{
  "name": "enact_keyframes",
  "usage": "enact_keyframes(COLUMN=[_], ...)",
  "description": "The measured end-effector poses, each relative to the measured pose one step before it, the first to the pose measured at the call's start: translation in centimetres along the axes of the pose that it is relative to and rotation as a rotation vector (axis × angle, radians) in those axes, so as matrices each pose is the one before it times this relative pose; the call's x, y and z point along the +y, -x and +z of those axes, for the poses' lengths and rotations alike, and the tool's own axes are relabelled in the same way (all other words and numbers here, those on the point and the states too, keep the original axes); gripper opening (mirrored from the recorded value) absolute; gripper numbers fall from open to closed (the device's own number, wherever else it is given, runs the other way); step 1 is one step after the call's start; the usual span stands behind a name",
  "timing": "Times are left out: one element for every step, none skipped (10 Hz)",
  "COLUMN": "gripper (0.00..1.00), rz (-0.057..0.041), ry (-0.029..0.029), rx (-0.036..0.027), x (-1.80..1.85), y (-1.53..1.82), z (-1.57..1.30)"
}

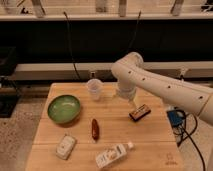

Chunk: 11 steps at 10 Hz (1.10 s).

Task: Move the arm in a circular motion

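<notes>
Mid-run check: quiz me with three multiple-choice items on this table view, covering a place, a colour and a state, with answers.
1. Where is the tool of the glossy white robot arm?
A. at the left edge of the light wooden table
B. close by the dark rectangular block, on the table's right half
C. beyond the table's near edge

2. What colour is the round bowl?
A. green
B. blue
C. red

3. How is the white plastic bottle placed?
A. upright
B. lying on its side
C. held by the arm

Answers:
1 B: the arm's end comes down just beside the block.
2 A: the bowl's inside is plainly green.
3 B: the bottle's length runs along the tabletop.
</notes>
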Motion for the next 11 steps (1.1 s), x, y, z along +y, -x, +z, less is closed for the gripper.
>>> enact_keyframes(gripper=[0.80,0.80,0.80,0.80,0.80,0.80,0.80,0.80,0.80,0.80,0.80], rz=[-0.01273,-0.01113,-0.01170,-0.00700,0.00197,0.00652,0.01790,0.01898,0.01937,0.04129,0.02963], ry=[-0.00617,-0.00336,-0.00480,0.00029,0.00091,-0.00050,0.00473,0.00638,0.00375,0.00632,0.00456], rx=[-0.00657,-0.00737,-0.00878,-0.00877,-0.00535,-0.00277,-0.00747,-0.00299,-0.00205,-0.00024,-0.00017], x=[0.140,0.233,0.378,0.805,0.946,0.935,2.024,1.555,1.336,2.372,1.379], y=[0.865,0.839,1.000,1.064,0.407,0.017,-0.192,-0.372,-0.507,-1.103,-0.785], z=[-0.211,-0.192,-0.288,-0.345,-0.229,-0.165,-0.190,-0.085,-0.055,-0.101,-0.037])
